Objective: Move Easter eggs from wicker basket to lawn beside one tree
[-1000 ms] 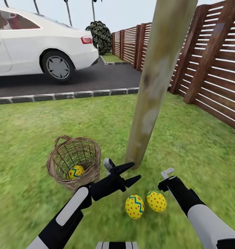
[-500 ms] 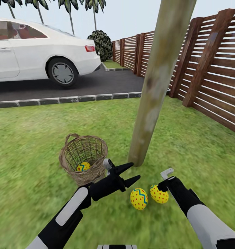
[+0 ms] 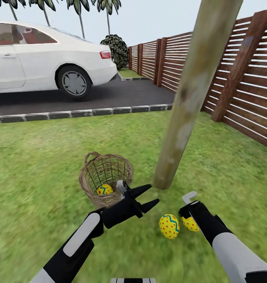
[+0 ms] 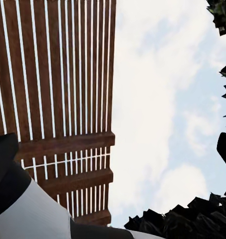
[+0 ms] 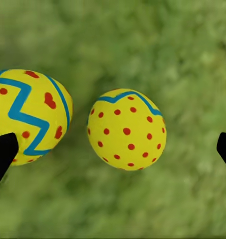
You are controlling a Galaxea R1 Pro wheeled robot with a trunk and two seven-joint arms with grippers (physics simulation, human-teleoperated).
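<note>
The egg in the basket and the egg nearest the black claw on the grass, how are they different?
The egg in the basket sits inside the wicker basket, half hidden by the weave; the egg on the grass lies in the open on the lawn near the tree. Both are yellow with red dots and blue zigzags.

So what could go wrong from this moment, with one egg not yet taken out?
1. The right end effector hangs open just above the two eggs on the grass; a careless move could knock them and roll them away from the tree.
2. The third egg lies deep in the wicker basket; the open left end effector could catch the rim and tip it.
</note>
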